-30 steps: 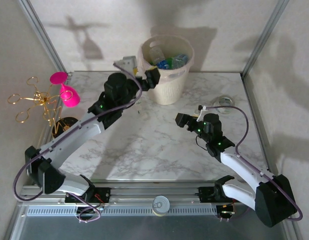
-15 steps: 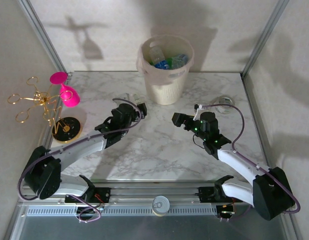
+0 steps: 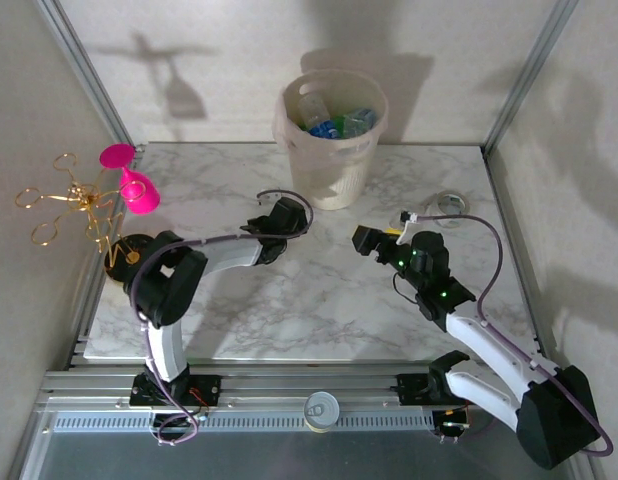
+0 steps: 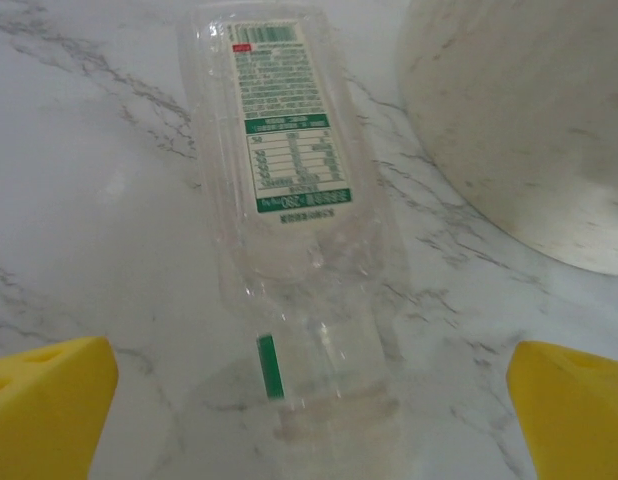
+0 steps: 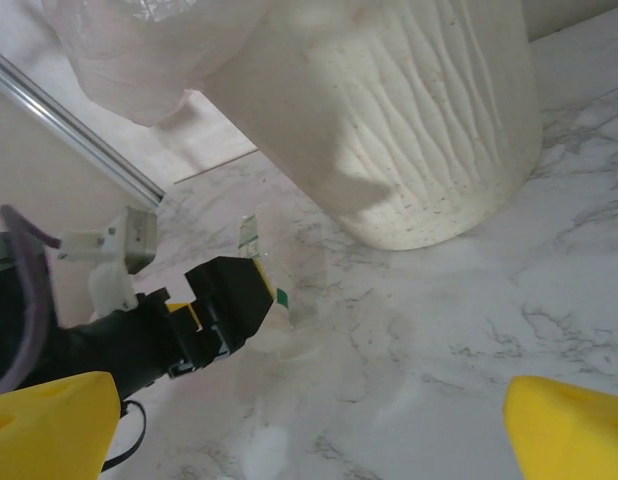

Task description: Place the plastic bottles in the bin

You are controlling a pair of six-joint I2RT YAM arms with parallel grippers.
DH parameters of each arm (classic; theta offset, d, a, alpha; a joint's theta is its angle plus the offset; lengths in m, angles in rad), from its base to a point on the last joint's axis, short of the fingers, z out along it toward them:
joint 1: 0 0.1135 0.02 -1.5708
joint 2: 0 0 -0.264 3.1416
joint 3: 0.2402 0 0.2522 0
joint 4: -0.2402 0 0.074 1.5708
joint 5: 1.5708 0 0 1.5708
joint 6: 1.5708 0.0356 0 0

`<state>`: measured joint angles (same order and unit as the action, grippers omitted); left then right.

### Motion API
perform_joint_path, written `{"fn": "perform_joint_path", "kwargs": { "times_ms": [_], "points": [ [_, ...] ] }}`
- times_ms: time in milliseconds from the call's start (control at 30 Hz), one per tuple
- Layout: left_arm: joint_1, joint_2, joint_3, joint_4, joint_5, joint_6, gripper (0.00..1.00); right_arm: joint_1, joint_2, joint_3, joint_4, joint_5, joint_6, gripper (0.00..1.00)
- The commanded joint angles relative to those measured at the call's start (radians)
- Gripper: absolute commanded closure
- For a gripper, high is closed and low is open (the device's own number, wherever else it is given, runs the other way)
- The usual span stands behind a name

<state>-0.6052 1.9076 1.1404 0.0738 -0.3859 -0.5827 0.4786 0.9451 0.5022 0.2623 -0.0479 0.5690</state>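
Clear plastic bottle [image 4: 289, 230] with white-and-green label, flat on the white marbled table [image 4: 79, 200], neck end toward the left wrist camera, just beside the foot of the large round cream-white bin [image 3: 334, 175]. Wide-spread jaws on the left gripper [image 4: 309, 400], yellow fingertips [image 4: 49, 400] either side of the neck end, apart from it, grasping nothing. Released jaws likewise on the right gripper [image 3: 365, 240], near the bin, holding nothing. Inside the bin, more plastic bottles [image 3: 334, 122], clear and blue.
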Motion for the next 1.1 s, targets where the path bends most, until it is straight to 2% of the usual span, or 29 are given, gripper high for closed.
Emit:
{"fn": "perform_joint_path", "kwargs": {
  "times_ms": [0, 200, 367, 600, 767, 933, 1067],
  "points": [
    [0.026, 0.07, 0.056, -0.037, -0.019, -0.031, 0.0, 0.008, -0.037, -0.016, -0.036, 0.047, -0.022, 0.01],
    [0.062, 0.153, 0.114, -0.016, -0.003, -0.035, 0.0, 0.008, -0.054, -0.019, -0.056, 0.06, -0.035, 0.01],
    [0.065, 0.191, 0.165, -0.01, -0.004, -0.013, 0.06, 0.008, -0.054, -0.017, -0.063, 0.063, -0.04, 0.01],
    [0.065, 0.194, 0.156, -0.005, -0.018, 0.0, 0.35, 0.008, -0.051, -0.013, -0.061, 0.065, -0.039, 0.01],
    [0.065, 0.115, 0.062, 0.041, -0.023, 0.0, 0.46, 0.008, -0.036, -0.011, -0.047, 0.056, -0.035, 0.01],
    [0.054, -0.053, -0.088, 0.114, -0.007, 0.003, 0.47, 0.008, 0.003, 0.005, -0.021, 0.026, -0.025, 0.01],
    [0.038, -0.237, -0.251, 0.26, 0.089, 0.031, 0.46, 0.008, 0.055, 0.03, 0.017, -0.016, -0.011, 0.01]
  ]
}}
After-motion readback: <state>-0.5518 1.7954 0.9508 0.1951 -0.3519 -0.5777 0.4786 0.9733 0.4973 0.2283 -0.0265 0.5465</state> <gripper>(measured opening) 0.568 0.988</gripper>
